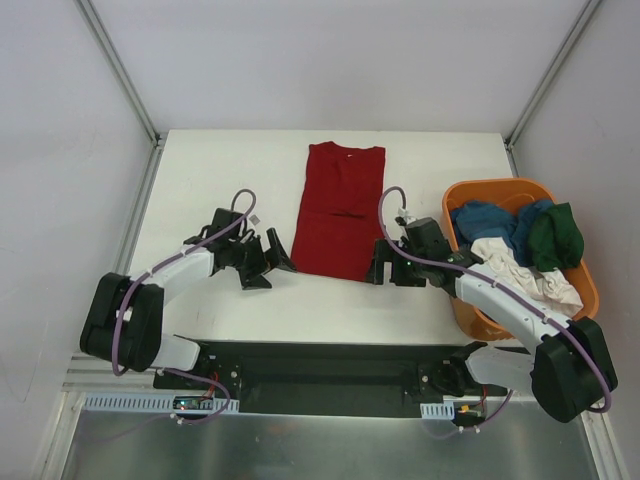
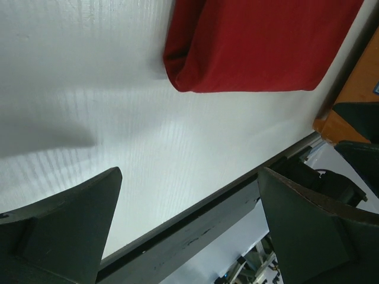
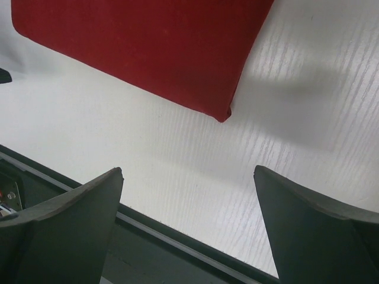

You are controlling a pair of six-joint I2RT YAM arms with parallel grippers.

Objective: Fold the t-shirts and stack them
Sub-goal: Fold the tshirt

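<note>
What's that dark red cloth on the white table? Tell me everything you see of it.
It is a dark red cloth t-shirt, soft and plain, folded lengthwise into a narrow strip, sleeves tucked in, neckline at the far end. It lies flat in the middle of the white table, a faint crease across its middle. The left gripper and right gripper flank its near corners, both open, neither touching it.

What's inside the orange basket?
The orange basket holds a crumpled pile: a blue t-shirt, a dark green t-shirt and a white t-shirt. Anything under that pile is covered, and the right arm hides the basket's near corner.
</note>
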